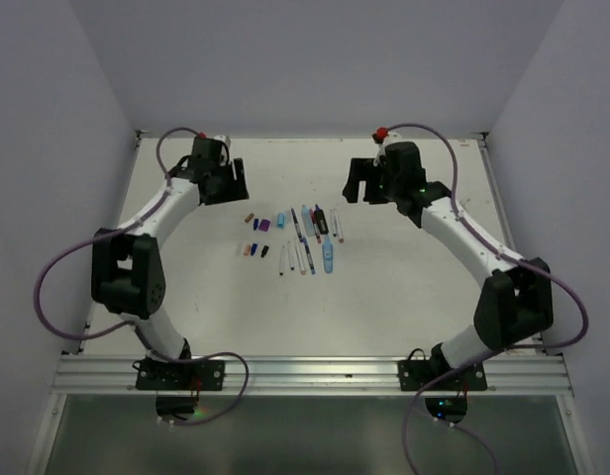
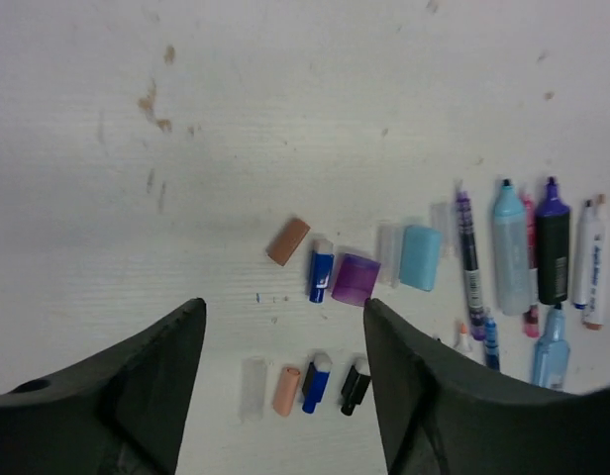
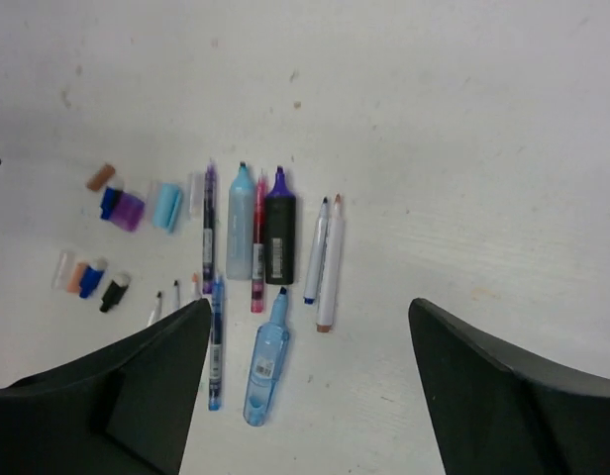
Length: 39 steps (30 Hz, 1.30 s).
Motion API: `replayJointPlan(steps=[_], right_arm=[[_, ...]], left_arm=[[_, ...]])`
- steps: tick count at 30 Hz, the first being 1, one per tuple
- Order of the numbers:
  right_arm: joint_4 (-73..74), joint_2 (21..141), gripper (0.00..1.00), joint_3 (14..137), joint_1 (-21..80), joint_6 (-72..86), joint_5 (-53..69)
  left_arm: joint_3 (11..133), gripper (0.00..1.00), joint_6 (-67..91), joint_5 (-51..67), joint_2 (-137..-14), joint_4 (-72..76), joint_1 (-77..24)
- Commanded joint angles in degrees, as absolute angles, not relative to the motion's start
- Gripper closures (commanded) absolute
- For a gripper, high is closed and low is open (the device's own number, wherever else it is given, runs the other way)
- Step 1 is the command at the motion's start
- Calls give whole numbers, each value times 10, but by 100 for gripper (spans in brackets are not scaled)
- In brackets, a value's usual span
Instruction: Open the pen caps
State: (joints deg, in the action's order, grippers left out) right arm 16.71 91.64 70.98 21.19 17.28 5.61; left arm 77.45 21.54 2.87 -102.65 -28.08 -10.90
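The caps [image 2: 355, 279] lie loose left of the black marker [image 3: 278, 233], just ahead of the spread, empty left gripper [image 2: 283, 319], while the pens [image 3: 240, 223] flank that marker, lying lengthwise toward the more widely spread, nearer right gripper [image 3: 310, 312].

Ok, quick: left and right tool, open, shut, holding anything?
Left tool: open, holding nothing.
Right tool: open, holding nothing.

The pens [image 3: 278, 226] lie side by side on the table [image 1: 404, 287]. Just left of the pens, the pen caps [image 3: 128, 211] lie loose in two short rows, one behind the other.
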Motion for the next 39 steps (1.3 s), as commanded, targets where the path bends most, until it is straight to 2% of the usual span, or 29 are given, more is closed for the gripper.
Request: replayJointPlan(steps=[1,3,6,9,16,25,39], right_arm=[[207,795,13,746,210,152,-41],[224,746,2,753,209,136,-82],[246,659,1,759,209,107,-153],[260,575,1,762,209,78,-208],[287,419,2,736,210,30,-254],[279,293,2,657,210,11,-258],[250,254,1,616,209,4,-269]], left_arm=[[798,29,224,-29,-878,-279,-105],[796,17,217,-62,-829,-279,-105],[796,6,196,-103,-734,-278,-105],[797,0,171,-134,-645,-277,-105],[781,0,138,-190,-467,-272,-105],[710,0,137,-257,-336,-276,-105],[680,0,143,-271,-321,-280,-105]])
